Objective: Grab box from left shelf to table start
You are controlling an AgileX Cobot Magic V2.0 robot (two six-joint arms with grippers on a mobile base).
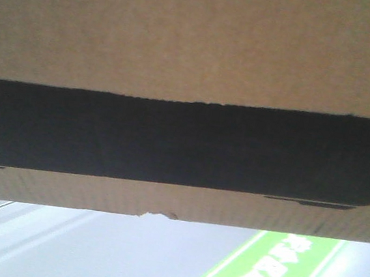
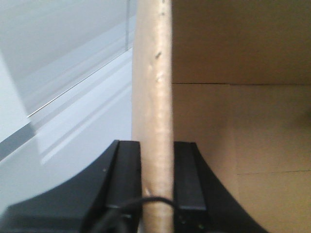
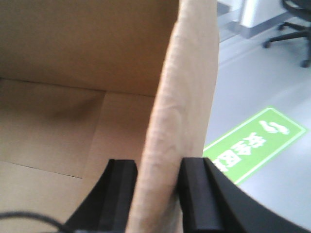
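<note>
The left gripper point(image 2: 156, 145) pinched a wall of the box point(image 1: 199, 37) between its jaws; the right gripper point(image 3: 158, 165) clamped another wall, a green floor sign point(image 3: 252, 145) beyond it.

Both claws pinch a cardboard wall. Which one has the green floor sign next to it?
The right gripper: past its wall of the box lies the green sign. Beside the left gripper there are only pale grey surfaces.

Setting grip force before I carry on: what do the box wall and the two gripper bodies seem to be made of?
The box: matte brown corrugated cardboard, judging by faint fluting lines and its rough cut edge; its black band looks printed. The left gripper and right gripper: matte black, probably plastic, possibly rubber-faced; the look leaves that open.
</note>
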